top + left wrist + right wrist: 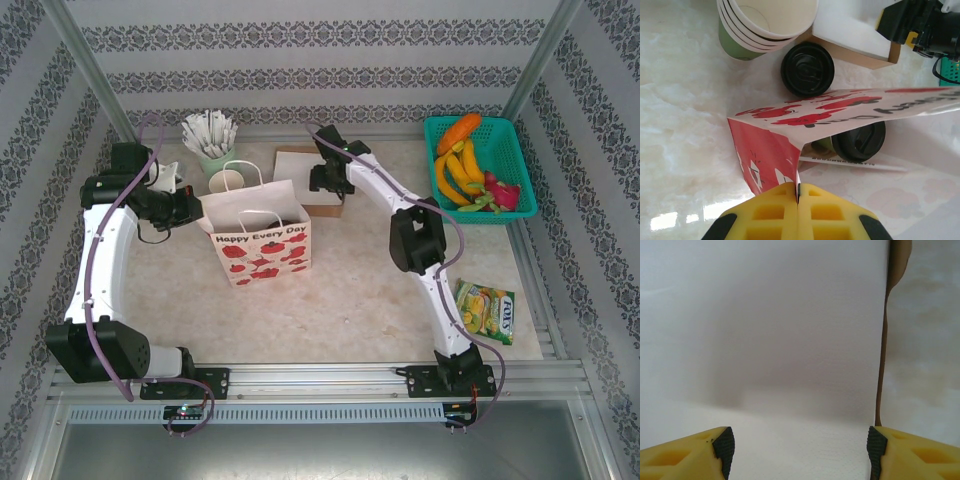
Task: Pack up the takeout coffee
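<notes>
Midway across the counter [370,290], a paper bag [262,240] printed with red apples, standing with its mouth open. On the bag's left rim, the left pincer [798,194], yellow fingers pressed together with the paper nipped between them, holding the mouth spread. Inside the bag, under its far wall, one coffee cup [858,140], pale green with a round black lid; upright or leaning, hard to tell. Outside, just behind the bag, a loose black lid lying on the counter between a stack of cream cups [785,15] and a white-topped cardboard box [855,30]. Judged roughly half done: one coffee packed, the bag still open. Above the box's white top, the right pincer [800,445], fingers wide apart, nothing between them. Further off, a green cup of paper-wrapped sticks [212,135] at the back left, a green basket [508,148] of fruit in the back right corner, and a yellow sweet packet [486,310] near the right arm's base, well apart from the bag.
</notes>
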Tool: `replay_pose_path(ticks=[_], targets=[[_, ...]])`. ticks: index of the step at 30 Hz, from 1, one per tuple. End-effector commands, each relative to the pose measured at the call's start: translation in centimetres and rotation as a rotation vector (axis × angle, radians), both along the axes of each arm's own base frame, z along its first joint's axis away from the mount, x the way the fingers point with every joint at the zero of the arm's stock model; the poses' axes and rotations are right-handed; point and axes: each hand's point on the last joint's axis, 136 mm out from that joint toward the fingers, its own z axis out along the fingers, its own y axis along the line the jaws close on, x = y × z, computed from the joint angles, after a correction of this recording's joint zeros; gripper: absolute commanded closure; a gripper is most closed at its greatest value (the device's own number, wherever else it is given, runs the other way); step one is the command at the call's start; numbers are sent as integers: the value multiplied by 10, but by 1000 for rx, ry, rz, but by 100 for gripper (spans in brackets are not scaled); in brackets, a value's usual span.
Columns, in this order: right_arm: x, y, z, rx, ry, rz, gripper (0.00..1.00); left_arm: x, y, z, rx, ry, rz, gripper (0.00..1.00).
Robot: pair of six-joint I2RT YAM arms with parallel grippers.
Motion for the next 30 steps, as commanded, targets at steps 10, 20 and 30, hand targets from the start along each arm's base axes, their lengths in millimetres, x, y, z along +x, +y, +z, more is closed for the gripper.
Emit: replay_pose_path(ticks=[10, 20, 30], targets=[[-13, -20, 35, -90, -34, 103, 25, -5, -31, 6, -124, -30, -123, 95], [12, -12, 4, -100, -23, 69, 14, 9, -44, 3, -122, -15, -177, 95], [12, -7, -19, -110, 8, 116, 40, 14, -42, -1, -112, 0, -166, 95]])
